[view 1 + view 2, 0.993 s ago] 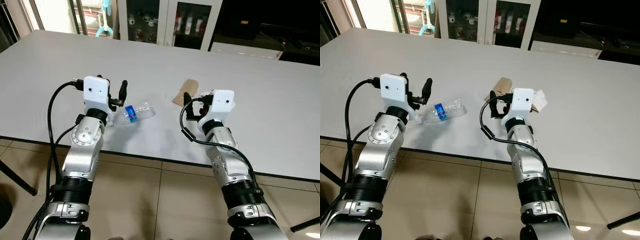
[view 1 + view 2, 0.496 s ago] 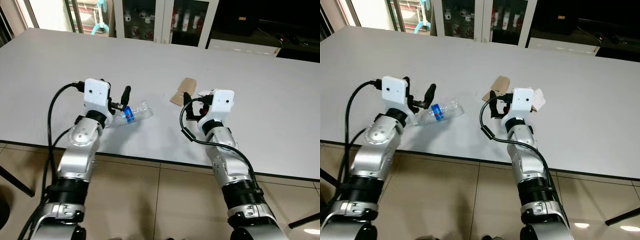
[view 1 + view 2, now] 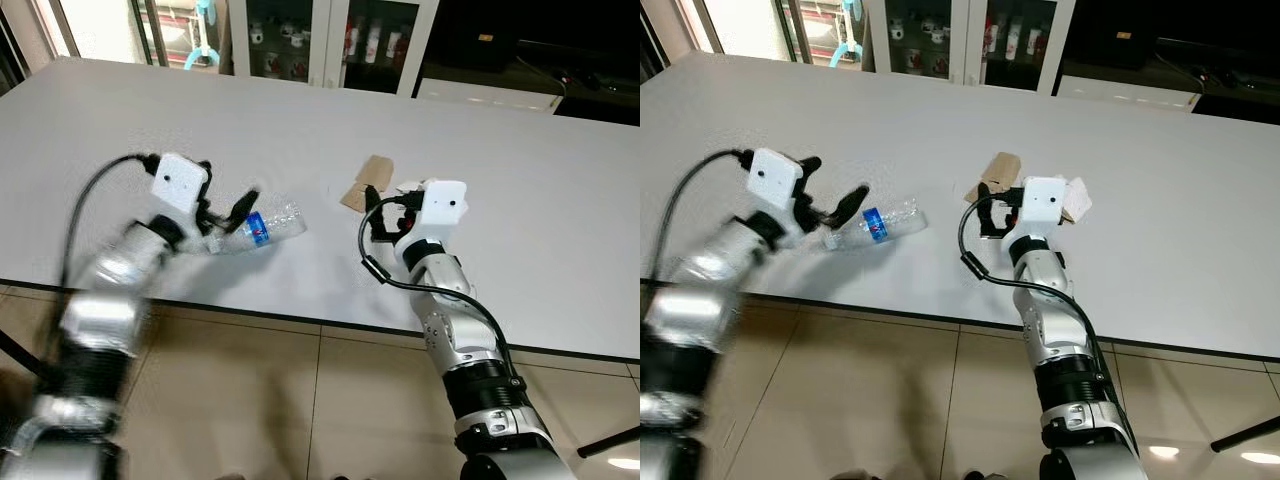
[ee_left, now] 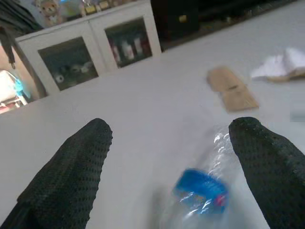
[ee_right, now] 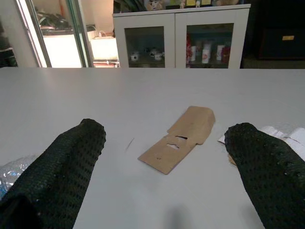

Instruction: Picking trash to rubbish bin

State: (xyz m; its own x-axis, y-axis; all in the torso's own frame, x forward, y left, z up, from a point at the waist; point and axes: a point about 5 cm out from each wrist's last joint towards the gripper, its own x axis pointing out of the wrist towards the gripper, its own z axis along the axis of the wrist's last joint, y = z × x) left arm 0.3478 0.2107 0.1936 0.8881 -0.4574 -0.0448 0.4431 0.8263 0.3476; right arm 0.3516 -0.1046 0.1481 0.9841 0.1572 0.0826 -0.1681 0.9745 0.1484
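A crushed clear plastic bottle (image 3: 264,226) with a blue label lies on the white table (image 3: 520,150) near its front edge. My left gripper (image 3: 226,208) is open at the bottle's near end, and the bottle (image 4: 205,190) lies below its two fingers. That arm is blurred. A flat brown cardboard piece (image 3: 368,181) and a crumpled white paper (image 3: 1077,199) lie further right. My right gripper (image 3: 990,207) is open just short of the cardboard (image 5: 182,138), low over the table, holding nothing.
The table's front edge (image 3: 300,325) runs under both forearms, with tiled floor (image 3: 300,410) below it. A glass-door cabinet (image 3: 330,40) stands behind the table. Bare tabletop stretches far behind and to the right of the trash.
My left arm has swung out to the left and is blurred, its open gripper staying at the bottle. The right arm, cardboard and paper have not moved.
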